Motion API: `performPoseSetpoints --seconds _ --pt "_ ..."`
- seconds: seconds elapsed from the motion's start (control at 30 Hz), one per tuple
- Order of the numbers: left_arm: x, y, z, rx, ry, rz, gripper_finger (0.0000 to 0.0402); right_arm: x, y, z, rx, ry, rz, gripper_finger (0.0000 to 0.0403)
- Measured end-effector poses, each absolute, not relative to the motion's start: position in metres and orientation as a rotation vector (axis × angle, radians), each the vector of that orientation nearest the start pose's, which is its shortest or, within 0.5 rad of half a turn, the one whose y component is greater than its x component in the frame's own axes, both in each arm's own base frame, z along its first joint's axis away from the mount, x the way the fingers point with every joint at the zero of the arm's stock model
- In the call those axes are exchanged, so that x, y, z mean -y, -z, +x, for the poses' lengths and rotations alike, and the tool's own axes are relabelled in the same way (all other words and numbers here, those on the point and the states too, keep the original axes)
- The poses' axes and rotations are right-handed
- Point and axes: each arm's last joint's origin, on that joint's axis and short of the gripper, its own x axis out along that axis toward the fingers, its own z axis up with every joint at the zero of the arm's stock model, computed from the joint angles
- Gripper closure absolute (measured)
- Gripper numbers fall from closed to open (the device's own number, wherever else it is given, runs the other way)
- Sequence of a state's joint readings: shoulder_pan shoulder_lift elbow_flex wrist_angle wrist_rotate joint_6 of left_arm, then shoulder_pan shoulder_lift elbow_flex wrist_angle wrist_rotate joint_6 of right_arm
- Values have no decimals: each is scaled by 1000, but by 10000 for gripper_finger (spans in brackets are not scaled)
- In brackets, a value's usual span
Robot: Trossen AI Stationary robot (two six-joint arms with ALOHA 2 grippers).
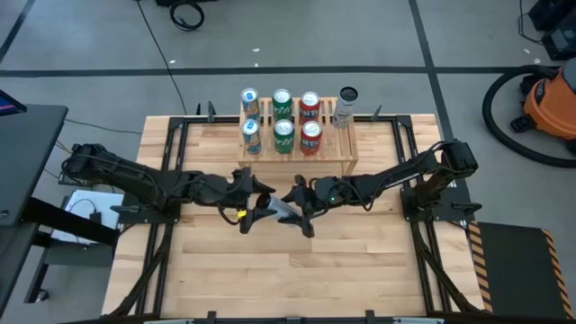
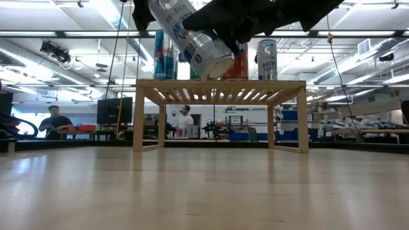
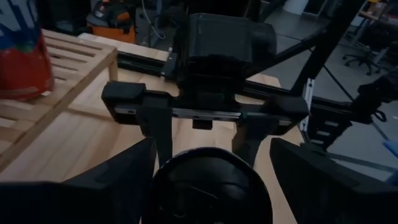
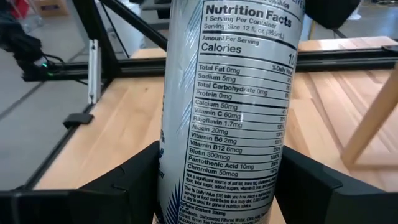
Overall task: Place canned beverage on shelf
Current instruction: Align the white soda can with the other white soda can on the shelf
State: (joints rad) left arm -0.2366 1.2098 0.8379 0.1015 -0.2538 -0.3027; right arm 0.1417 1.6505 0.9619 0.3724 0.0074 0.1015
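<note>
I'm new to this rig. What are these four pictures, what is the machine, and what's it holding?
Two dark robot arms work at a wooden table. One picture looks straight down, one looks level across the tabletop, and two come from cameras on the arms' wrists. At the table's far side stands a wooden shelf carrying seven drink cans. Mid-table, the right end effector is shut on a silver can, held tilted in the air; its nutrition label fills the right wrist picture. The left end effector meets it at the same can, which its own camera sees end-on.

Grey floor (image 1: 360, 36), orange vacuum (image 1: 551, 99), ceiling strip lights (image 2: 64, 22)
</note>
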Motion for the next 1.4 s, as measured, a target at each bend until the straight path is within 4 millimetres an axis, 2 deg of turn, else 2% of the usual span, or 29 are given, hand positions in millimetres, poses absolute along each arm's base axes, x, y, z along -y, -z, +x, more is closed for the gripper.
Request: performPoseSetpoints --seconds 0.13,0.27,0.5,0.6,0.7,0.9,1.03,1.2,1.4 --pt "56 -293 261 -265 -28 -230 86 -50 -226 355 -349 -80 68 144" --pt "54 -308 248 -211 0 -212 86 -51 -236 348 -350 -51 73 144" --pt "47 -331 219 -154 10 -204 86 -52 -271 321 -325 51 11 144" --pt "44 -332 207 -195 7 -193 86 -48 -294 303 -283 67 -26 144" --pt "41 -329 195 -257 -2 -181 86 -39 -321 280 -212 152 -72 144" --pt "39 -332 187 -257 -7 -180 86 -18 -351 234 -119 355 -146 144" --pt "38 -332 183 -261 -4 -139 86 -3 -348 201 -17 509 -129 141" --pt "37 -333 179 -263 -3 -129 86 8 -322 172 120 477 -107 141" --pt "37 -335 176 -258 -2 -124 86 18 -281 166 155 434 -110 136"
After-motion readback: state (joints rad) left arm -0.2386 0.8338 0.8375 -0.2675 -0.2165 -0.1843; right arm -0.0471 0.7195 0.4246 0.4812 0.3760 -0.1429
